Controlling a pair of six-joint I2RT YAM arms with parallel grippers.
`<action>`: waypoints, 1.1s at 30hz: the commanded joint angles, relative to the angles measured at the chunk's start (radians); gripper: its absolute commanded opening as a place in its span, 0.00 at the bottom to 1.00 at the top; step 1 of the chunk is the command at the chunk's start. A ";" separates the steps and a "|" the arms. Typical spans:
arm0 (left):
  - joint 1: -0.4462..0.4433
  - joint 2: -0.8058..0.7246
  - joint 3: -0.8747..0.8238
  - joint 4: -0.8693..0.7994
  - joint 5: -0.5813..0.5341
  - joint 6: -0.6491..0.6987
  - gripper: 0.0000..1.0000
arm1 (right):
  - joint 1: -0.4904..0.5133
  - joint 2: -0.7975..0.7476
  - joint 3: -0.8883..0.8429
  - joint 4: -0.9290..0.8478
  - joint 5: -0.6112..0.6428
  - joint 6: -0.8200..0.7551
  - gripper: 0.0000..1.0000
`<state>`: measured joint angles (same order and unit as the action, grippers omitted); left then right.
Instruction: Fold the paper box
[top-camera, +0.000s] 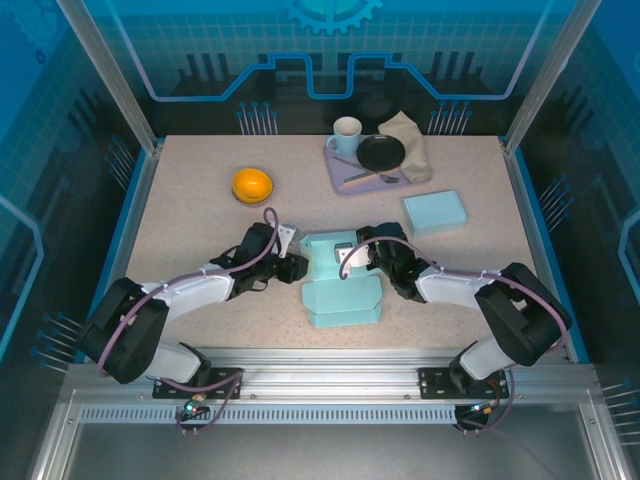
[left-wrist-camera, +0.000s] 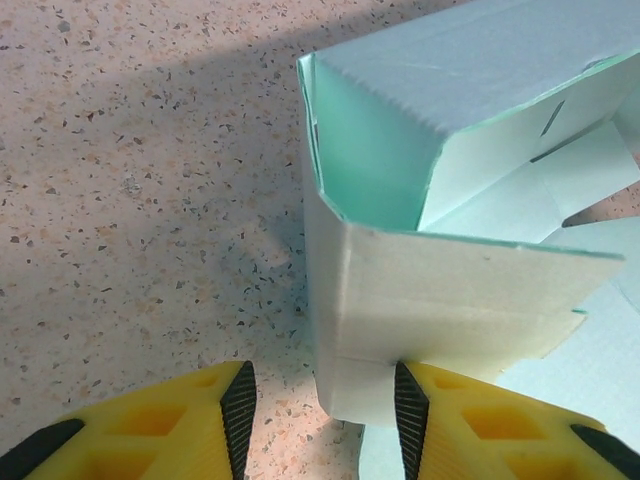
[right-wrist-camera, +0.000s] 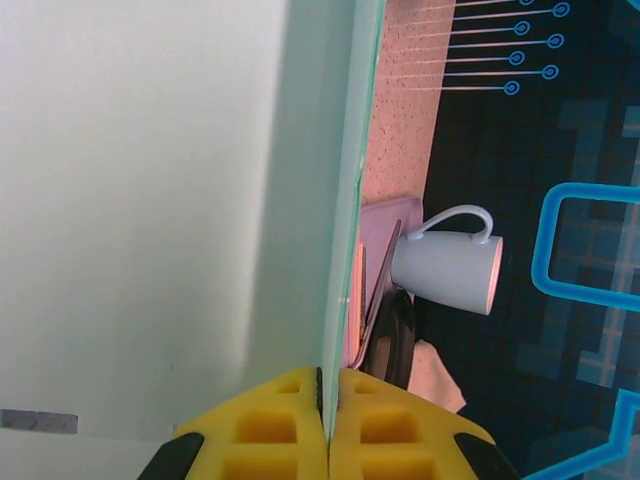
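The paper box (top-camera: 340, 288) is pale mint green and half folded. Its walls stand upright and a flat flap lies on the table (top-camera: 190, 230). It stands in front of the lilac tray (top-camera: 338, 172), well apart from it. The right gripper (right-wrist-camera: 328, 395) is closed tight on a thin upright panel of the box. The left gripper (left-wrist-camera: 320, 400) is partly open around a bottom corner of the box. One pad touches the wall and the other does not.

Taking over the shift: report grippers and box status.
Left gripper open around paper box corner. Right gripper shut on its panel. Box half-folded. Mug, tray well back.
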<state>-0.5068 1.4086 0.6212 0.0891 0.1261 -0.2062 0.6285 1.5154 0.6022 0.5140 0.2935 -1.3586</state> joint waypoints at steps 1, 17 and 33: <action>-0.007 0.022 0.042 -0.034 0.017 0.028 0.45 | 0.029 0.022 -0.024 0.024 0.039 -0.061 0.00; -0.043 0.112 0.178 -0.128 -0.066 0.024 0.53 | 0.051 0.017 -0.021 0.009 0.047 -0.045 0.00; -0.069 0.089 0.123 -0.148 -0.163 0.079 0.53 | 0.128 0.073 -0.099 0.293 0.227 -0.131 0.00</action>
<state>-0.5690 1.5127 0.7685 -0.0521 0.0029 -0.1535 0.7181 1.5459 0.5343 0.7204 0.4564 -1.4242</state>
